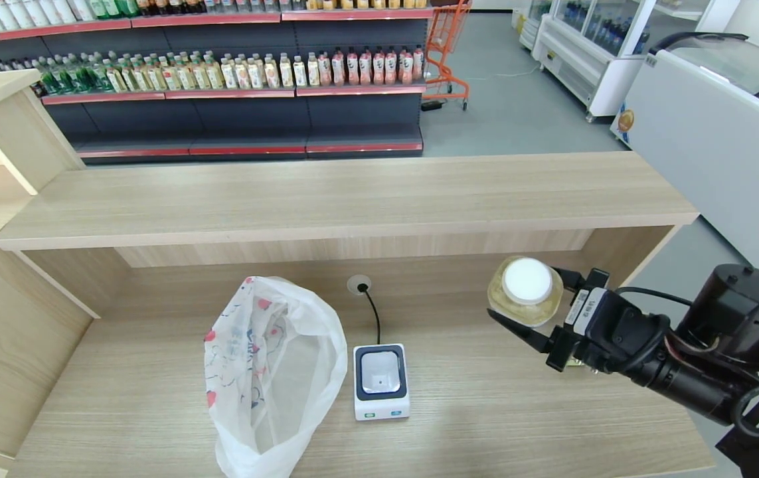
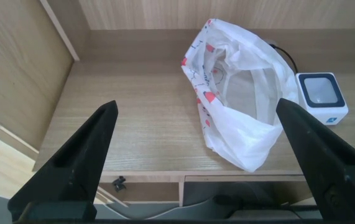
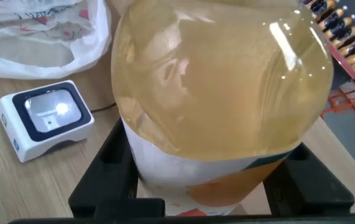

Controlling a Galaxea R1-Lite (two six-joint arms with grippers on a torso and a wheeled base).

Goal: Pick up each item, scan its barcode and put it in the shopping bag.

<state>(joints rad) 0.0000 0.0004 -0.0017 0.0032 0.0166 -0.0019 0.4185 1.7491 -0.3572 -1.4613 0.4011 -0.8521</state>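
Left pincer (image 2: 196,107): released; its two dark fingers (image 2: 78,162) are spread wide; it hangs over the left part of the worktop (image 1: 485,411), and the bag sits past its tips
Bag (image 1: 273,372): white thin plastic with little red marks; it sits on the worktop with its mouth open; it is just beside the scanner, on the scanner's left
Scanner (image 1: 380,380): a small white box with a dark glass window on top; it stands on the worktop; a black cable (image 1: 374,312) runs from it to a round hole at the back
Bottle (image 1: 525,289): clear, full of a yellow drink, with a white cap; it is up off the worktop, to the right of the scanner
Right pincer (image 1: 530,297): clenched on the bottle; one black finger sits on each side of it
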